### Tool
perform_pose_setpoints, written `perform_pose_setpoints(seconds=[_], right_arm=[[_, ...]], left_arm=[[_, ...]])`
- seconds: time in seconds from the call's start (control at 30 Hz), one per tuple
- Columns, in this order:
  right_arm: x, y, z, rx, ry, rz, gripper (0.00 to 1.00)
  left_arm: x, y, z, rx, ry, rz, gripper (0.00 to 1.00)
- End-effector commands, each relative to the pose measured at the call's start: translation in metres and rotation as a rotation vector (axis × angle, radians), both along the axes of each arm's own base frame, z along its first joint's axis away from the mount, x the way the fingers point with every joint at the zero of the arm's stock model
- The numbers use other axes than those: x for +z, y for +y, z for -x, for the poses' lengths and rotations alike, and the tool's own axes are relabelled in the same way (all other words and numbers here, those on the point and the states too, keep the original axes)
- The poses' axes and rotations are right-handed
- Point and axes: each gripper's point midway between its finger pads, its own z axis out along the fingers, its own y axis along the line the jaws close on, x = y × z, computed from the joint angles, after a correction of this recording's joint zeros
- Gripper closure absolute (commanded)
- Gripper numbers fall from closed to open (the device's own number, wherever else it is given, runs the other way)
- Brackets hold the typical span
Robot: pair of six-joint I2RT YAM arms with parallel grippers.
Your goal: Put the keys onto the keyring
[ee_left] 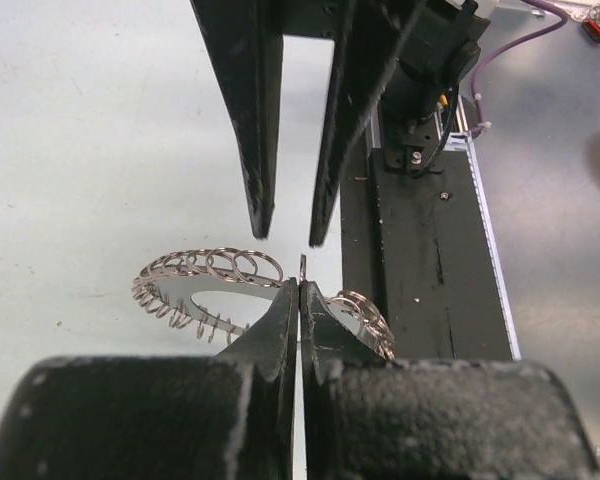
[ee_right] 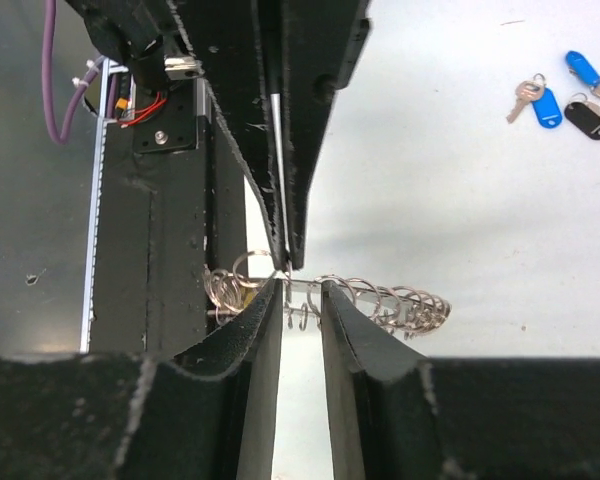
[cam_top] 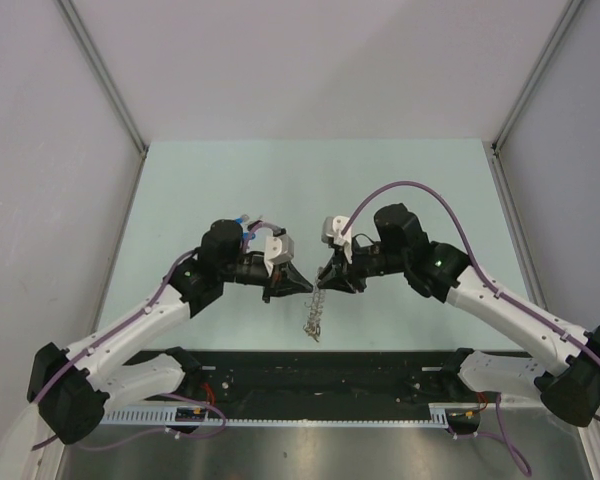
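The keyring (ee_left: 208, 268) (cam_top: 315, 315), a silvery loop fringed with small wire rings, hangs in the air between the two grippers. My left gripper (ee_left: 300, 292) is shut on its thin edge, and a sliver of metal sticks up between the closed fingers. My right gripper (ee_right: 301, 296) faces it from the other side, open, its parted fingertips just short of the keyring (ee_right: 405, 303). The left gripper's closed tips meet the ring just above that gap. The keys (ee_right: 558, 98), two with blue heads and one with a black head, lie loose on the table far from both grippers.
A black rail with cabling (ee_left: 425, 270) runs along the near table edge under both grippers. White walls enclose the pale green table (cam_top: 310, 180) on three sides. In the top view the keys show as blue specks (cam_top: 246, 222) behind the left wrist.
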Motion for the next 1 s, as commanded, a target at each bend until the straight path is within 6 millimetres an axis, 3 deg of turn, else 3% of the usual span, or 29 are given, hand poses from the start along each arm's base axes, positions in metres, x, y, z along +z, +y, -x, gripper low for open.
perform_pose_setpoints(seconds=[0.0,0.4,0.97], right_arm=[[0.038,0.001,0.004,0.037,-0.034,-0.102,0.74],[0.028,0.004,-0.001,0.019,-0.004,-0.112,0.74],[0.012,0.008,-0.01,-0.022,0.015,-0.092,0.85]], left_arm=[[0.03,-0.001,-0.009,0.043,-0.095,0.11,1.0],[0.039,0.003,-0.015,0.115,-0.093,0.179,1.0],[0.051,0.009,-0.018,0.204,-0.093,0.271,1.0]])
